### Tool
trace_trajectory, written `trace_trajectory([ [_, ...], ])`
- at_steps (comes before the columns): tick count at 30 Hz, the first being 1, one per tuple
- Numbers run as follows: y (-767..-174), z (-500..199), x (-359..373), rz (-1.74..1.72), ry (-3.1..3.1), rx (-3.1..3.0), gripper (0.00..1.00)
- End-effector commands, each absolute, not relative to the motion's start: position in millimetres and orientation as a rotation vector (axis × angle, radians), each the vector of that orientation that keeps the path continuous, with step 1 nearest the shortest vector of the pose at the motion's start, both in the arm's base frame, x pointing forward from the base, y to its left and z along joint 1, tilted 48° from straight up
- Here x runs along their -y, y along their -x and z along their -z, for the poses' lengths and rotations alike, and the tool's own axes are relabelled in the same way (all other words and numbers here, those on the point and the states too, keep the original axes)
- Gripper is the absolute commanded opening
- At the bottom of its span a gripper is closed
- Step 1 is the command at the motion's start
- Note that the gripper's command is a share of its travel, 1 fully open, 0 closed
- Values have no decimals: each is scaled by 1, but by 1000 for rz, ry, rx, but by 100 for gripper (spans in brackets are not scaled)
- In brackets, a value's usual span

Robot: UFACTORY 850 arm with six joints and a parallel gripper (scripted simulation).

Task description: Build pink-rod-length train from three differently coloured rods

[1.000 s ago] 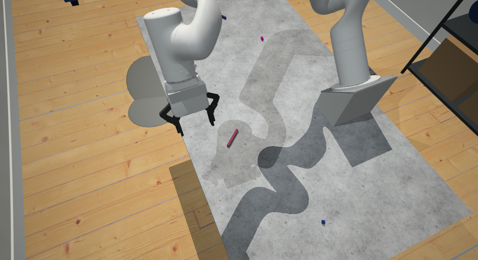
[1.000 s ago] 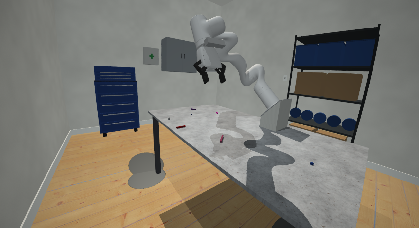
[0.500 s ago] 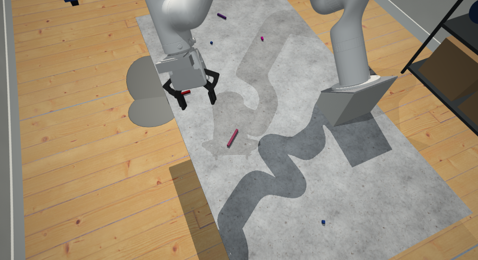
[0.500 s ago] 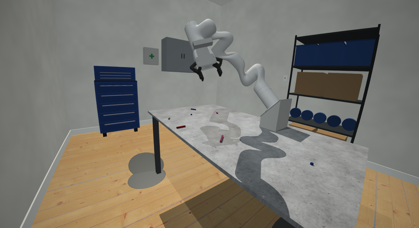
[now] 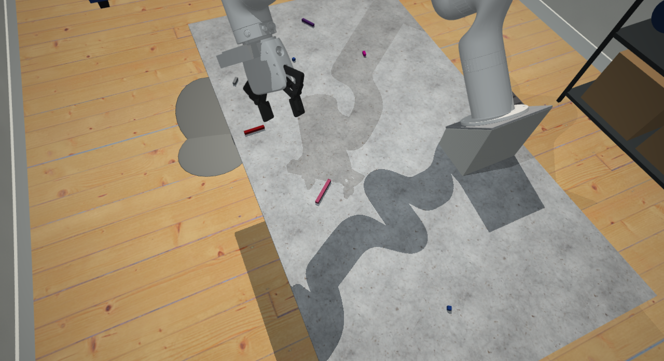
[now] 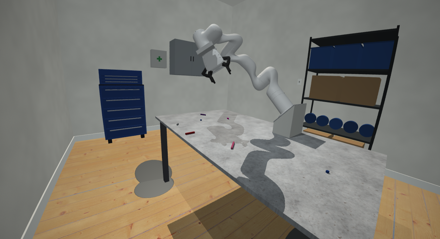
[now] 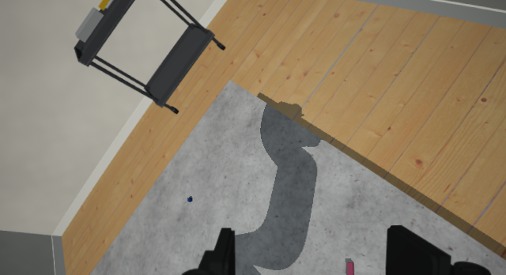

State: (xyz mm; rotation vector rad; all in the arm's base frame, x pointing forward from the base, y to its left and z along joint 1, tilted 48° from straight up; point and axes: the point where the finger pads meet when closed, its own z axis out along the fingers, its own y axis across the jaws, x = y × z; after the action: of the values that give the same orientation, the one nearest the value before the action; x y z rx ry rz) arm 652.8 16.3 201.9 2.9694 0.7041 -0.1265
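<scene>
My gripper is open and empty, tilted, high above the table. The pink rod lies near the table's middle. The red rod lies by the long edge. The grey rod lies farther along that edge. One blue rod and the purple rod lie towards the far end, with the magenta rod to their right in the top view. Another blue rod lies alone at the near end. No rods touch.
The rods lie on a grey table. The arm's wedge-shaped base stands at the table's other long side. A shelf rack stands behind it. Dark arm shadows cross the table.
</scene>
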Motion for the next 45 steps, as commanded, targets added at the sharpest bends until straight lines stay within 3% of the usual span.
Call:
trace_trajectory([
  [1,-635,-221,-11,66,-3043,-468,100],
  [12,-600,-251,3,-4,-3139,2,100],
  [45,-519,-303,265,-211,-2916,140,100],
])
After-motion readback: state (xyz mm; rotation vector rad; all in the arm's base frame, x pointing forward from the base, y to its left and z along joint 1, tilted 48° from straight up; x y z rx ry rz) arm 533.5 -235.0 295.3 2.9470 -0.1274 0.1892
